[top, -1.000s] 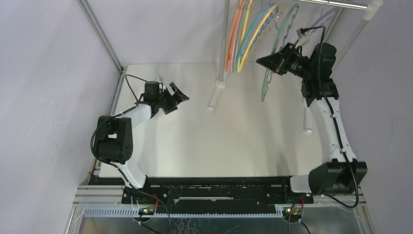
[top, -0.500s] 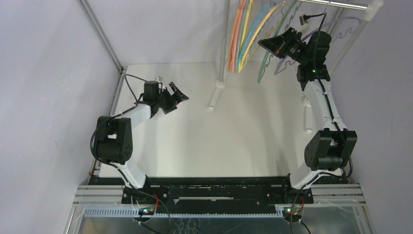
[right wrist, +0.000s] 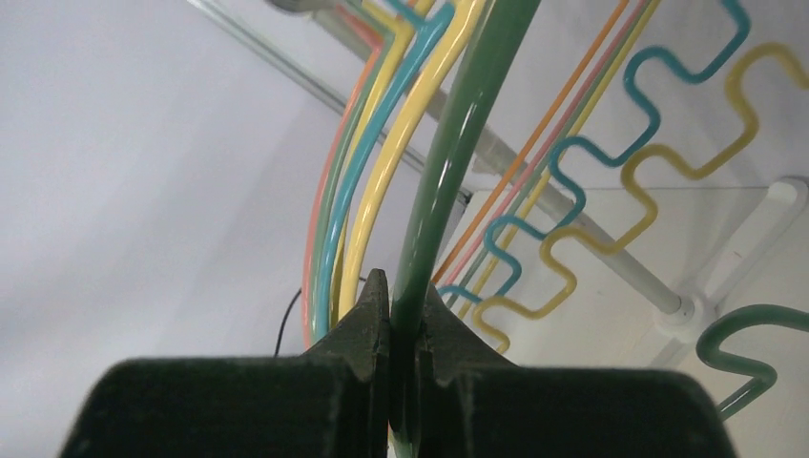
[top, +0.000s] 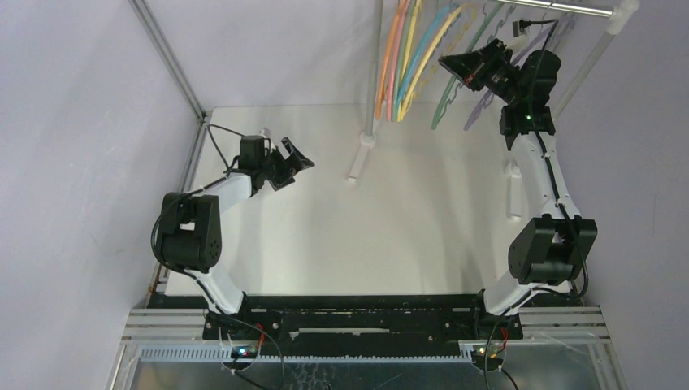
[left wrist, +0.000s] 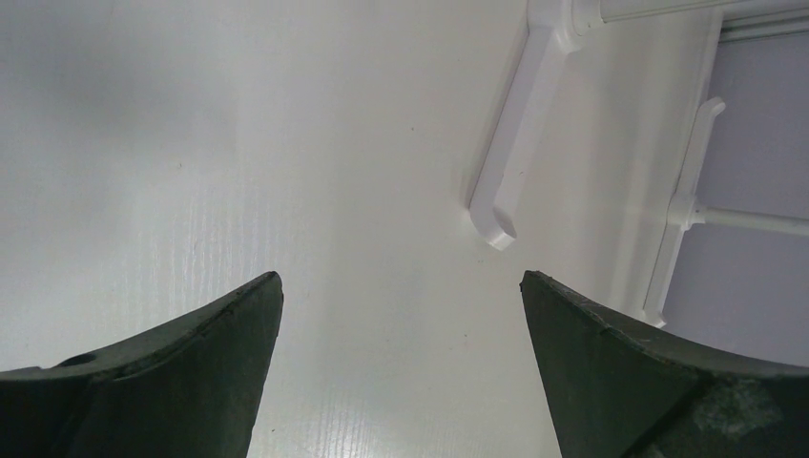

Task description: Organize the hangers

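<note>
Several hangers, orange, pink, yellow and teal, hang bunched on the rack rail at the back. My right gripper is raised near the rail and shut on a green hanger; in the right wrist view the green hanger runs up between my fingertips, with yellow and teal hangers just behind. A pale purple hanger hangs behind my right arm. My left gripper is open and empty, low over the table at the left; the left wrist view shows only bare table between its fingers.
The white rack pole stands at the back centre with its foot on the table, also in the left wrist view. The metal rail and a slanted white pole are at the back right.
My right arm has lifted the green hanger up and back toward the rail; it now hangs higher. The left arm has not moved.
</note>
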`<state>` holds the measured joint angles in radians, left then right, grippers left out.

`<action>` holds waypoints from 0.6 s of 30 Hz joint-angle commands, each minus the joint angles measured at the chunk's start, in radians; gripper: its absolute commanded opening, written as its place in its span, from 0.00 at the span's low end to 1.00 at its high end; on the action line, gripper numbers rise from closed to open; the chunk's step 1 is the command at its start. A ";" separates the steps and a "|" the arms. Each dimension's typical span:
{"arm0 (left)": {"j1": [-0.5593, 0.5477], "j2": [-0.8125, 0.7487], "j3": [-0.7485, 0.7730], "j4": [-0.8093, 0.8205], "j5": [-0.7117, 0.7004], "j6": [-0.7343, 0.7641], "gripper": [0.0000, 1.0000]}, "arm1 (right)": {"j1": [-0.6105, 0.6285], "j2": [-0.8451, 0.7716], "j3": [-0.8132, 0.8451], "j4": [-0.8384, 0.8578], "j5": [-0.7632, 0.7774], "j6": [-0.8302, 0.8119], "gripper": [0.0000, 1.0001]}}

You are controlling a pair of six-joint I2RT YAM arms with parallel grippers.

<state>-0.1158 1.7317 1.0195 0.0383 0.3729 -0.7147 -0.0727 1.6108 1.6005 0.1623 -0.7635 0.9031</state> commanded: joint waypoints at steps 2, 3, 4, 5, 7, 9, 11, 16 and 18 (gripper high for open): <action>0.005 -0.004 0.023 0.013 0.005 0.023 1.00 | -0.009 0.038 0.088 0.115 0.090 0.102 0.00; 0.004 -0.006 0.020 0.012 0.004 0.025 1.00 | -0.010 0.048 0.092 0.114 0.101 0.116 0.00; 0.006 -0.007 0.018 0.011 0.002 0.027 0.99 | -0.010 0.056 0.100 0.101 0.118 0.120 0.00; 0.006 -0.009 0.015 0.011 0.001 0.029 0.99 | -0.008 0.066 0.110 0.091 0.127 0.121 0.00; 0.008 -0.012 0.013 0.009 -0.004 0.033 0.99 | -0.008 0.081 0.125 0.077 0.125 0.119 0.01; 0.009 -0.015 0.012 0.003 -0.008 0.037 0.99 | -0.007 0.088 0.127 0.046 0.129 0.106 0.03; 0.010 -0.017 0.012 -0.002 -0.014 0.038 0.99 | -0.008 0.086 0.120 0.013 0.132 0.088 0.05; 0.011 -0.021 0.020 -0.015 -0.021 0.038 1.00 | -0.009 0.053 0.079 -0.056 0.140 0.034 0.21; 0.010 -0.026 0.023 -0.020 -0.025 0.038 1.00 | -0.005 0.020 0.065 -0.103 0.169 -0.011 0.48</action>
<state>-0.1101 1.7321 1.0195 0.0223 0.3649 -0.6983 -0.0784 1.7092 1.6745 0.1337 -0.6430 0.9676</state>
